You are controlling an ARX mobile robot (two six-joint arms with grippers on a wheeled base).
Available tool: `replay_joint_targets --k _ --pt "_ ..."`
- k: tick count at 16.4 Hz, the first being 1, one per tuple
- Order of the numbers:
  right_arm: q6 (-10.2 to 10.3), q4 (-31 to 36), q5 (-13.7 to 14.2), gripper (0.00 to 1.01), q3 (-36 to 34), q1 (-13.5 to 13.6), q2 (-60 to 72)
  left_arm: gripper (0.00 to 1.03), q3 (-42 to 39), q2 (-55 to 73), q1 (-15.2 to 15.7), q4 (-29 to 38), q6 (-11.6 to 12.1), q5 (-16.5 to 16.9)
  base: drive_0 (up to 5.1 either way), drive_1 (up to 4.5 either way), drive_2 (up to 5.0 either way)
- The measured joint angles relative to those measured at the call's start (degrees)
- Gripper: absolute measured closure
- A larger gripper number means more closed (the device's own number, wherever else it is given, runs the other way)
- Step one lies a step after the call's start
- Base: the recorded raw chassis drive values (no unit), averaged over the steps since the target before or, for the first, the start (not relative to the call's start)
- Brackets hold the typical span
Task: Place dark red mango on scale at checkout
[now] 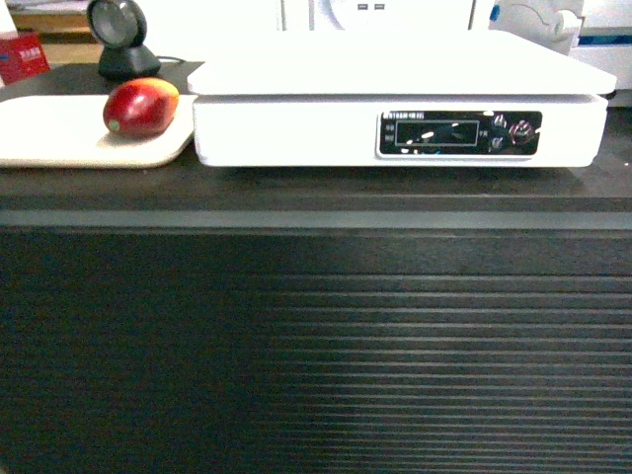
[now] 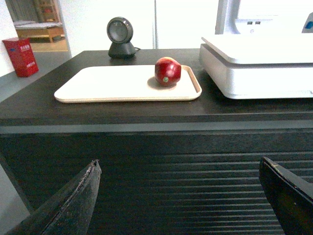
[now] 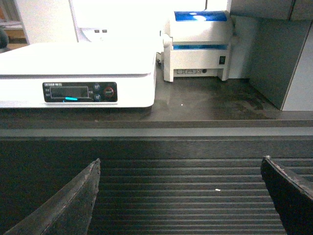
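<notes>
A dark red mango (image 1: 140, 107) (image 2: 167, 72) lies on the right end of a cream tray (image 1: 49, 138) (image 2: 107, 85), just left of the white scale (image 1: 395, 89) (image 2: 254, 63) (image 3: 78, 68). The scale's platform is bare and its display panel (image 1: 460, 133) (image 3: 80, 92) faces me. My left gripper (image 2: 178, 166) is open, low in front of the dark counter, well short of the mango. My right gripper (image 3: 180, 166) is open too, below the counter edge, right of the scale's display. Neither gripper shows in the head view.
A round barcode scanner (image 1: 120, 38) (image 2: 121, 36) stands behind the tray. A red box (image 1: 22, 55) (image 2: 21, 57) sits at the far left. A white and blue printer (image 3: 198, 44) stands right of the scale. The counter's ribbed dark front (image 1: 316, 346) faces both arms.
</notes>
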Motion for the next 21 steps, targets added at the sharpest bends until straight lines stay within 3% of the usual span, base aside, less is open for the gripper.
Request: replay_joint_targets --k 19,20,21 --pt "0.0 0.0 0.0 0.03 0.0 0.0 0.0 0.05 0.0 0.0 0.0 0.0 0.0 0.0 0.0 0.0 0.0" --pt "0.0 0.0 0.0 0.03 0.0 0.0 0.0 0.05 0.2 0.2 -0.4 -1.1 -0.3 -1.1 0.0 0.0 0.0" --pt "0.0 0.0 0.1 0.03 0.0 0.0 0.0 0.05 2.9 4.9 -6.2 -7.5 -3.8 -12.5 0.0 0.0 0.0"
